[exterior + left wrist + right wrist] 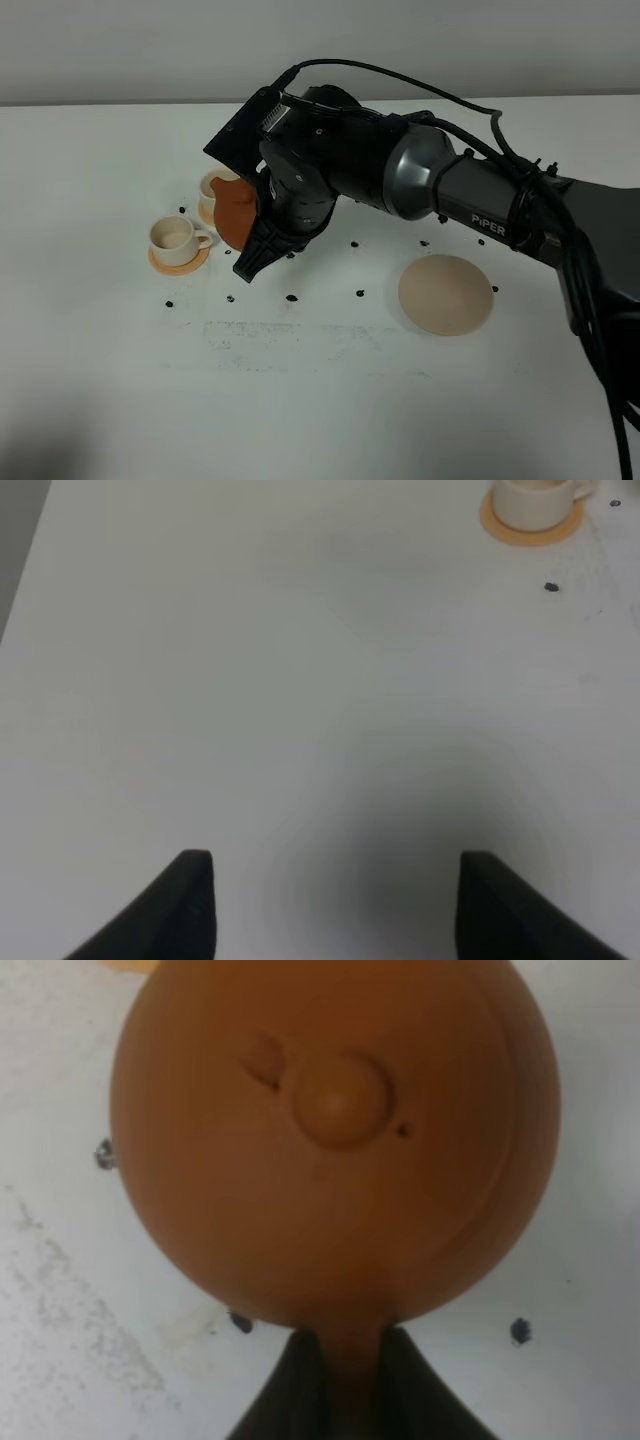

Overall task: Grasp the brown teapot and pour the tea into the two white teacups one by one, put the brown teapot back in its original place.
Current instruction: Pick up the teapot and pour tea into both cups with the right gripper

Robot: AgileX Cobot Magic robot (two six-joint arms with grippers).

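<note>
The right hand (348,1360), pinched on the loop handle of the round terracotta-brown clay teapot (234,212) tilted by the rear cream-white cup (212,184) at centre-left of the frame, may spill tea onto the white counter (320,400) if that thin grip slips.

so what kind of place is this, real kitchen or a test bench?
Most likely a lab test bench: a bare white table against a blank wall, small black dots scattered on it, and a PiPER-branded arm holding the brown teapot. No kitchen fittings in view.
</note>
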